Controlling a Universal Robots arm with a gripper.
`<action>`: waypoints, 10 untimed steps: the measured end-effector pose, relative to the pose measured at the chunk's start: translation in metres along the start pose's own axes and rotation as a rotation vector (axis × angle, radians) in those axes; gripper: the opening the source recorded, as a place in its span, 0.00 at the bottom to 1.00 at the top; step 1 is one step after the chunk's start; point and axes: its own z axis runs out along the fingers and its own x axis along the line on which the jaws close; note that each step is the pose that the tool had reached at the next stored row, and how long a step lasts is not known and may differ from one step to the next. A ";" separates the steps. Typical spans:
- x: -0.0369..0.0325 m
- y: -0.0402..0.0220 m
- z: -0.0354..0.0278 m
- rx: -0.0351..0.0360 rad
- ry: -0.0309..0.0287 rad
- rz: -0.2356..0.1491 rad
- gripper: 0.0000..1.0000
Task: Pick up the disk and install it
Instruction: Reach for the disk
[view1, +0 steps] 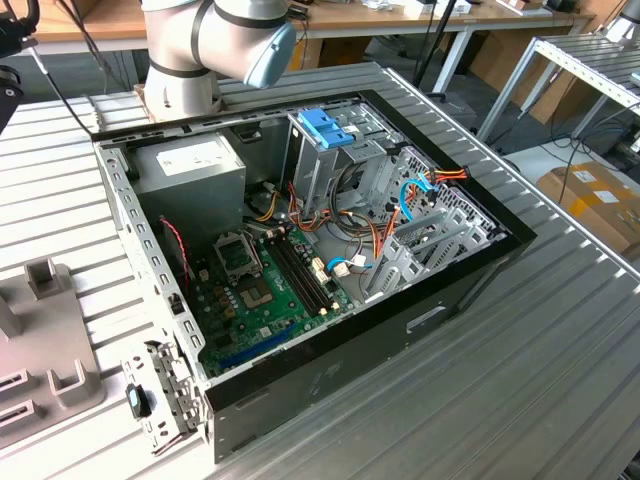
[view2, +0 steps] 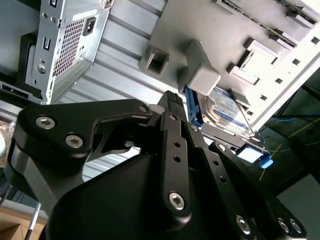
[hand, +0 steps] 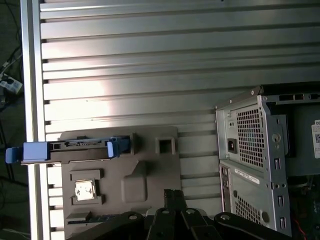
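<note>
We are at the pick-up step, and no grasp is made yet. The disk (view2: 227, 112) stands on edge in a slot of the grey fixture tray (view2: 200, 25), clipped in its light-blue carrier (view2: 191, 111). It is outside the computer case (view1: 400, 330), so nothing of the installing is done.

The tray lies flat on the ribbed worktop (hand: 150, 75) just beside the case's rear panel; in the first wrist view the disk runs along the tray's edge, and its blue end tab overhangs the tray on the side away from the case.

The gripper (hand: 173, 192) hangs over the tray, above the part of it nearer the case; its jaws are drawn together with nothing between them. It seems near the disk but apart from it, though we cannot tell the gap for certain.

As we judge it, the pick calls for the jaws to part wider than the disk is thick and to line up with its two flat faces; they should close on the part that stands proud of the slot, clear of the tray's raised grey blocks. The silver faces look smooth, so a square, centred grip matters; a skewed one could let the disk tilt as it leaves the slot.
</note>
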 end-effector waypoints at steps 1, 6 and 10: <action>0.0001 0.0014 0.0000 0.0001 0.0000 0.000 0.11; 0.0005 0.0068 0.0003 0.0000 0.0000 0.000 0.11; 0.0010 0.0125 0.0006 0.0000 -0.0001 0.000 0.11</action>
